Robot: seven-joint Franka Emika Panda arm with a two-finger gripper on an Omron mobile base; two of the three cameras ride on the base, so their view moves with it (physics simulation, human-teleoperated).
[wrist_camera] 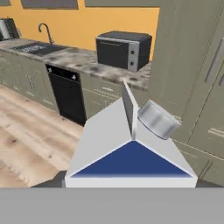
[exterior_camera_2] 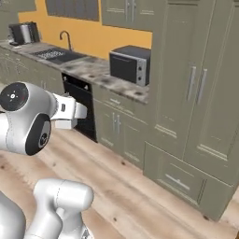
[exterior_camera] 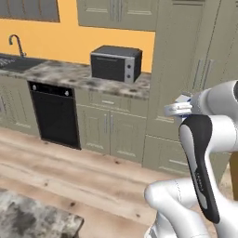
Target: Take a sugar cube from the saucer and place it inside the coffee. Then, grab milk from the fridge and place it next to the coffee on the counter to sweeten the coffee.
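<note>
Olive-grey panelled cupboards (exterior_camera_2: 196, 93) under mottled stone tabletop (exterior_camera: 69, 76), boxy black microwave (exterior_camera: 116, 62) on it, tool (wrist_camera: 131, 183) clamped on milk (wrist_camera: 131, 148), gabled white carton, blue panel, round metallic cap at 1 o'clock.

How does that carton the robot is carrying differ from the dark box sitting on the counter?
The milk is white with a dark blue panel and a silvery round cap; the microwave is black with a silver strip. The milk sits between the gripper fingers, off any surface; the microwave stands on the counter. The milk has a ridged, sloping top; the microwave's top is flat. Both are boxy.
</note>
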